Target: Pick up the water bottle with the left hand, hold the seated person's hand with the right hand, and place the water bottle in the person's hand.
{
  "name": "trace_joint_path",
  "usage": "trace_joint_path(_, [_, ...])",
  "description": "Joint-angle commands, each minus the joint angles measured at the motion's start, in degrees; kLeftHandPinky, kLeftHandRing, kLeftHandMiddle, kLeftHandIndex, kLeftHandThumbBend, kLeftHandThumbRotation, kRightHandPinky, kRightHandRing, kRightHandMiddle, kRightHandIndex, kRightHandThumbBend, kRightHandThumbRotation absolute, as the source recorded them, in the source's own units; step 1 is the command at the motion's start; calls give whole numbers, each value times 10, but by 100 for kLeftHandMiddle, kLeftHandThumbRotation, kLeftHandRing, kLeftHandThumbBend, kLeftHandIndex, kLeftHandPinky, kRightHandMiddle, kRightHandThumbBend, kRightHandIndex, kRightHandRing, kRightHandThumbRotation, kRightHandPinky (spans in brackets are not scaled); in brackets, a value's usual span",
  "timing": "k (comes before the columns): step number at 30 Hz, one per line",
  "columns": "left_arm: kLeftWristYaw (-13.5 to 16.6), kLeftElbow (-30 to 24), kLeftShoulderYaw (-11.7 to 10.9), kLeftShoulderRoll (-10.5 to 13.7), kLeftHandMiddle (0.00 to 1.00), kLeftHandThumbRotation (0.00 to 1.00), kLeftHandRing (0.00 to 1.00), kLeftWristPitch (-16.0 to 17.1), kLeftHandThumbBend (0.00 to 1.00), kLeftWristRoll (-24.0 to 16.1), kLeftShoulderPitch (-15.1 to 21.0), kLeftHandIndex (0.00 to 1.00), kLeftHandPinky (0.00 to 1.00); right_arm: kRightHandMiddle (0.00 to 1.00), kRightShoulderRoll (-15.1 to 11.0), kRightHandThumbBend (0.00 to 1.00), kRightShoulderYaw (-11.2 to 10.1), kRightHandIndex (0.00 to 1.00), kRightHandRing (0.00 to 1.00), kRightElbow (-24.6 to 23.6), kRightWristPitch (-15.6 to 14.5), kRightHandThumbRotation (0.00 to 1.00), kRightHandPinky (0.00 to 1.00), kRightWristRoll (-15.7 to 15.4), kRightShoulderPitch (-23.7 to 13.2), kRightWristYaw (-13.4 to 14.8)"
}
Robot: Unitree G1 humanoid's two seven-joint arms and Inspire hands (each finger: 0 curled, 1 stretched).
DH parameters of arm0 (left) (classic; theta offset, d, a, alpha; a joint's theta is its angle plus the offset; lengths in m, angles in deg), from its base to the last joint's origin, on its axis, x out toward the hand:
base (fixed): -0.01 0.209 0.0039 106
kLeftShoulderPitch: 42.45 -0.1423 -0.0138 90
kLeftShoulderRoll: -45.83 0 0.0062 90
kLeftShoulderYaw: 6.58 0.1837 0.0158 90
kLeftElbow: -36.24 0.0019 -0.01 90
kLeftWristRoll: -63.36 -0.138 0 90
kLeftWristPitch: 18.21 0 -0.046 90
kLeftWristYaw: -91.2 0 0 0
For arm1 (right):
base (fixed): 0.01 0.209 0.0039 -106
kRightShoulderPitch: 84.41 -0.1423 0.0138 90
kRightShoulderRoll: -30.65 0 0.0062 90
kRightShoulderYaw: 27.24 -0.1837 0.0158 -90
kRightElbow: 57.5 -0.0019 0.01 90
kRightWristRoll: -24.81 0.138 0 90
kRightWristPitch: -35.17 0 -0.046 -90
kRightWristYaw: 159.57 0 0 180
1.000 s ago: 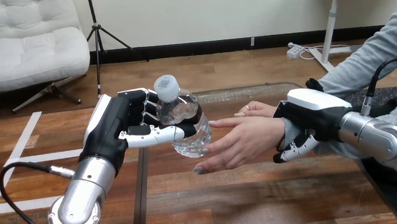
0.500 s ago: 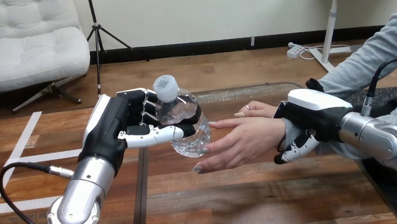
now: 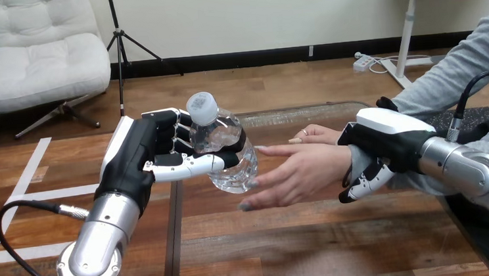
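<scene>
A clear water bottle (image 3: 224, 146) with a white cap is held upright above the table, my left hand (image 3: 144, 156) shut round it with the thumb across its front. The person's hand (image 3: 294, 172) reaches in from the right, its back toward me, and its fingertips touch the bottle's lower side. My right hand (image 3: 384, 143) lies over that hand's wrist with its fingers curled down round it. A second hand of the person (image 3: 314, 134) rests on the table just behind.
The wooden table (image 3: 290, 253) stretches in front of me, with a dark seam (image 3: 171, 249) running down its left part. A black cable (image 3: 20, 215) loops beside my left forearm.
My left hand and the bottle have hardly moved. The person's hand and my right hand stay about where they were.
</scene>
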Motion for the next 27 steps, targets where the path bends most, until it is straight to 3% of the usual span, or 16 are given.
trace_joint_path(1, [0, -9, -14, 3, 40, 0, 35, 16, 65, 11, 42, 41, 29, 31, -6, 73, -21, 31, 27, -14, 4, 0, 23, 17, -37, 9])
trace_joint_path(27, [1, -17, -16, 1, 39, 0, 35, 7, 65, 12, 42, 41, 29, 31, -7, 73, -24, 32, 27, -19, 3, 0, 23, 19, -35, 5])
